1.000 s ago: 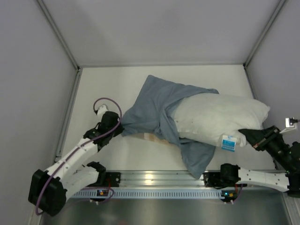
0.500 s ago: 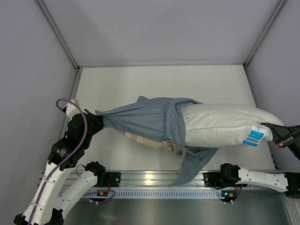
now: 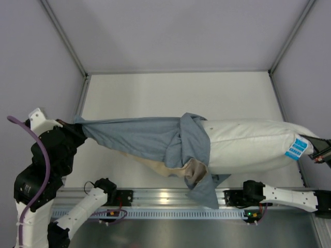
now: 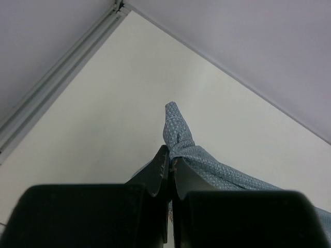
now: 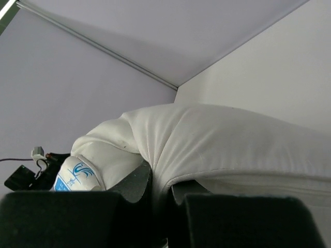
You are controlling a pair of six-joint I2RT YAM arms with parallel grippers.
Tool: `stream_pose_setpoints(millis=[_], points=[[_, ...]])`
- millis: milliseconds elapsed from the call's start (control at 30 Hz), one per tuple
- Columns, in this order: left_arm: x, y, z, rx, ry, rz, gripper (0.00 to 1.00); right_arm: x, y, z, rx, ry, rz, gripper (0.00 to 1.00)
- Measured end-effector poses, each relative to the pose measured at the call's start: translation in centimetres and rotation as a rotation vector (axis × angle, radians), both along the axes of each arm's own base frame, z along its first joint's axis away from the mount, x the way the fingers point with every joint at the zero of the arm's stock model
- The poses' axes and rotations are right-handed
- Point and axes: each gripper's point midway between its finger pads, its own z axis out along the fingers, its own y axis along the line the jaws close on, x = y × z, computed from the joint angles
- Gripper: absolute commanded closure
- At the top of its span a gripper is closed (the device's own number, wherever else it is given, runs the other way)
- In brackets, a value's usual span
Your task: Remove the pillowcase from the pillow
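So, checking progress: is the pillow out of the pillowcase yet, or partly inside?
Partly inside. The pillow lies bare on the right, but the pillowcase is bunched around its left end.

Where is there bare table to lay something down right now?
The widest bare table lies between the back wall and the stretched pillowcase and pillow. A smaller patch sits near left, between pillowcase and front rail. The middle band is crowded, bunched cloth overhanging the rail.
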Motion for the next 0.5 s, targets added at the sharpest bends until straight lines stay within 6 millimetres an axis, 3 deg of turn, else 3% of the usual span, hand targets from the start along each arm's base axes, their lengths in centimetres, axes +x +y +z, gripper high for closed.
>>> stream_pose_setpoints(millis=[233,500], points=[[-1.0,1.3,-0.8,0.060,0.048,0.033,1.00,-0.2,-1.7,0.2,0.023,0.009,-0.014,1.00],[-2.6,2.3,1.1,0.032,-0.014,0.020,1.00,-0.3,-3.9,0.6,0.045,0.012,-0.041,1.00]])
